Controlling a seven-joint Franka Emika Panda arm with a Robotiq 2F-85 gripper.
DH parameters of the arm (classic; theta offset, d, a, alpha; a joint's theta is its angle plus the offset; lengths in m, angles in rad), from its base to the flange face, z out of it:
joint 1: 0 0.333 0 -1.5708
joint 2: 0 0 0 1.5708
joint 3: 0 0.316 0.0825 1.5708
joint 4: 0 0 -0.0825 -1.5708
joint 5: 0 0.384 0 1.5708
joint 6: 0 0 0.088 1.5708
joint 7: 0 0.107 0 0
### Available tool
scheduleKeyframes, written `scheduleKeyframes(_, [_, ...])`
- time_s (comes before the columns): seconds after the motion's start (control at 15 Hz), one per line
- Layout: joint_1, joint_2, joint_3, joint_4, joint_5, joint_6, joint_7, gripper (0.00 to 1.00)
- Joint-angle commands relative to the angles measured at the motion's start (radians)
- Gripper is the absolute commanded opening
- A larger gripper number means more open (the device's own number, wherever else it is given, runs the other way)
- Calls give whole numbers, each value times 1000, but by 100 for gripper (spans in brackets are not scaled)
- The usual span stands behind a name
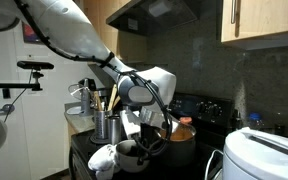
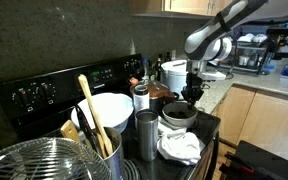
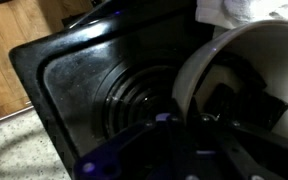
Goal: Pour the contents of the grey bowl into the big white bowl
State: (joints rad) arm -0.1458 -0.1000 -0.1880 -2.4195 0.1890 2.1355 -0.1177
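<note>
The grey bowl [image 2: 177, 116] sits on the black stove top, next to a white cloth [image 2: 180, 148]. It also shows in an exterior view [image 1: 132, 153] and in the wrist view [image 3: 196, 62], with a pale shiny inside. My gripper [image 2: 193, 93] reaches down onto its rim. In the wrist view my gripper [image 3: 184, 118] has its dark fingers drawn together on either side of the rim. The big white bowl [image 2: 104, 108] stands on the stove farther back, apart from my gripper.
A dark pot with orange contents [image 1: 182, 131] stands behind the grey bowl. A metal cup [image 2: 147, 135], a utensil holder with wooden spoons [image 2: 96, 145] and a wire basket [image 2: 39, 160] crowd the stove's edge. A boxy white appliance [image 1: 259, 155] stands nearby.
</note>
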Motion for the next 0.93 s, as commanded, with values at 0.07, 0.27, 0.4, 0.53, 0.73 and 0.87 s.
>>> scheduleKeyframes(0.07, [7,-57,7,2,29,-73,-39,5])
scheduleKeyframes(0.27, [20,-66,13,-8,35,-99,-58,5])
scheduleKeyframes(0.4, [29,-82,22,-16,29,-122,-66,5])
scheduleKeyframes(0.53, [37,-99,33,-22,21,-148,-60,5])
scheduleKeyframes(0.73, [47,-133,46,-27,13,-194,-50,5])
scheduleKeyframes(0.87, [51,-159,52,-28,9,-229,-49,5])
